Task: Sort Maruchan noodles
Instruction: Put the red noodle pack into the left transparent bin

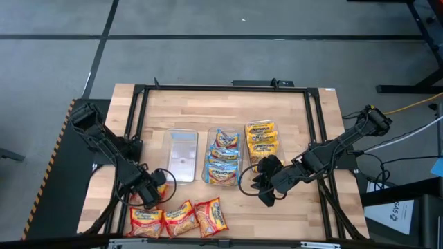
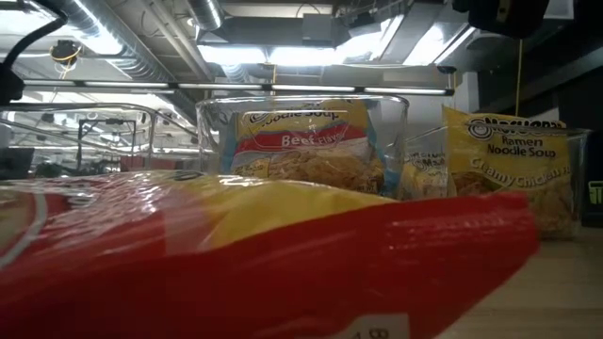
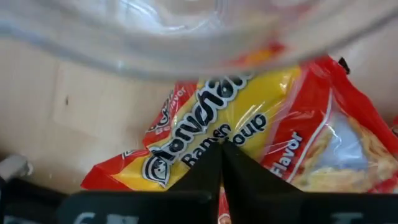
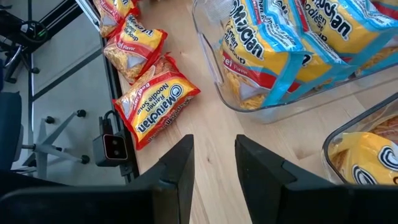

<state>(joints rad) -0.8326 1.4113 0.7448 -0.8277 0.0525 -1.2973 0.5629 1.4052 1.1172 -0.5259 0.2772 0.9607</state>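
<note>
While both dark arms reach over the pale wooden slatted surface (image 1: 291,117), three clear rectangular plastic tubs sit in a row mid-surface; left tub (image 1: 183,156) holds no packets, middle tub (image 1: 210,155) holds blue-trimmed crinkly ramen packets (image 1: 224,156), right tub (image 1: 279,142) holds yellow crinkly ramen packets (image 1: 261,137). Three red-orange square crinkly ramen packets (image 1: 178,218) lie side by side along the near edge, touching one another; a fourth red-orange packet (image 3: 249,134) lies just beside the left tub's near corner, under the left arm.

Left pincer (image 1: 154,191) is low over that fourth packet w/ fingers together; in the left wrist view the two dark fingers (image 3: 205,169) meet in a point right on the packet's wrapper, so it looks pinched, tho how much film is caught can't be told.

Right pincer (image 1: 265,187) hovers near the middle & right tubs' near ends; fingers (image 4: 177,168) apart, nothing between them, bare wood showing in the gap.

Low view: a red-orange packet (image 2: 283,264) fills the foreground; behind it the middle tub w/ a beef-flavour packet (image 2: 301,141) upright against its wall; a creamy chicken yellow packet (image 2: 513,165) in the right tub.
</note>
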